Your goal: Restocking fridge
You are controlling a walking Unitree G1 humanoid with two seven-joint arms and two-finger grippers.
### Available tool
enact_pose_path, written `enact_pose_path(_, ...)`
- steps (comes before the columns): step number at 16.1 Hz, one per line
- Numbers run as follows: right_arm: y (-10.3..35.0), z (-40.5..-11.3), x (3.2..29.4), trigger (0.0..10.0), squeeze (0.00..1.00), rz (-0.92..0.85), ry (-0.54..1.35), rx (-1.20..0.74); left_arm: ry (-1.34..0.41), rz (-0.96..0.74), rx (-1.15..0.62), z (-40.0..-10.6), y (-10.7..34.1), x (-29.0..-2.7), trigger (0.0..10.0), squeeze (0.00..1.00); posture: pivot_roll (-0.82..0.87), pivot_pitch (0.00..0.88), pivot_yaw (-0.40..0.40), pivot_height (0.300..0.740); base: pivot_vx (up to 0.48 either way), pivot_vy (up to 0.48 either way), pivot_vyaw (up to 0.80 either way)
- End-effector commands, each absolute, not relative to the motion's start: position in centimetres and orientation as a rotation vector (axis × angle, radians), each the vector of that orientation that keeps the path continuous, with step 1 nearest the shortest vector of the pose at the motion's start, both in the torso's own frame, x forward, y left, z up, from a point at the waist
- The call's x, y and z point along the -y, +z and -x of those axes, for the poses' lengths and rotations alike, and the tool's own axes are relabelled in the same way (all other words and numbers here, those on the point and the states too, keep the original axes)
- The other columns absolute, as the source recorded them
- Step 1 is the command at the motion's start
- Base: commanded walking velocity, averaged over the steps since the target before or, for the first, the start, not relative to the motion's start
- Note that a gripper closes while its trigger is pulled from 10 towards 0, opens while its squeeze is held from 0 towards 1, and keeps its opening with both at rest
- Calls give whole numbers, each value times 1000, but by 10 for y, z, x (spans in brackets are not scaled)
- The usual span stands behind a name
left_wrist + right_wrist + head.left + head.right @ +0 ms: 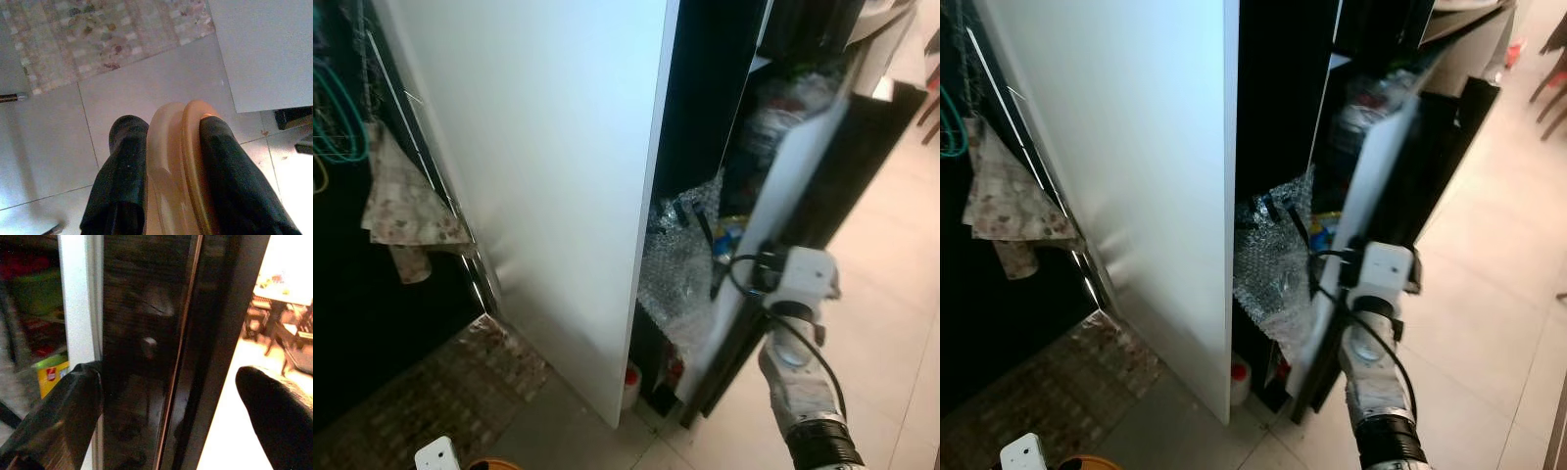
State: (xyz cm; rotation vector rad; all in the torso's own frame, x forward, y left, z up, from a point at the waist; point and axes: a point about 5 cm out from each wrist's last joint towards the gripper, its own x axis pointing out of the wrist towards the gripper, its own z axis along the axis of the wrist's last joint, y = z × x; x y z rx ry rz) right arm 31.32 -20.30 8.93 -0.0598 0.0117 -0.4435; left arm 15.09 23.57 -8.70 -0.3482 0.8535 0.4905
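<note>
The fridge has a white side panel (548,176), and its black door (783,196) stands partly open. Shelves inside hold crumpled clear plastic wrap (680,264) and packed food. My right gripper (171,382) is open, with the door's edge between its fingers (63,411); the right arm (798,382) reaches up to it from below. My left gripper (171,127) hangs low over the tiled floor, shut on a tan-orange round-edged object (176,166) seen edge-on. That orange object (494,464) also peeks in at the bottom of the left eye view.
A patterned mat (431,392) lies on the floor left of the fridge. A floral cloth (406,211) and green hangers (337,127) hang on a dark rack at left. A red-capped bottle (631,377) stands at the fridge's base. Chairs (286,328) stand beyond the door.
</note>
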Motion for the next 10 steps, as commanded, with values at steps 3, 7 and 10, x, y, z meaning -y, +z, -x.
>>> enact_pose_path(3,47,-285,253,10000,0,14,-680,-240,450,362,-965,-132,-100,-213,10000,0,55,0,-58,740,0,0,0)
enact_pose_path(7,32,-274,263,10000,0,24,-705,-309,440,362,-963,-138,-100,-203,10000,0,52,0,-52,740,0,0,0)
enact_pose_path(10,-6,-252,261,10000,0,44,-625,-515,425,362,-965,-146,-99,-190,10000,0,49,0,-48,740,0,0,0)
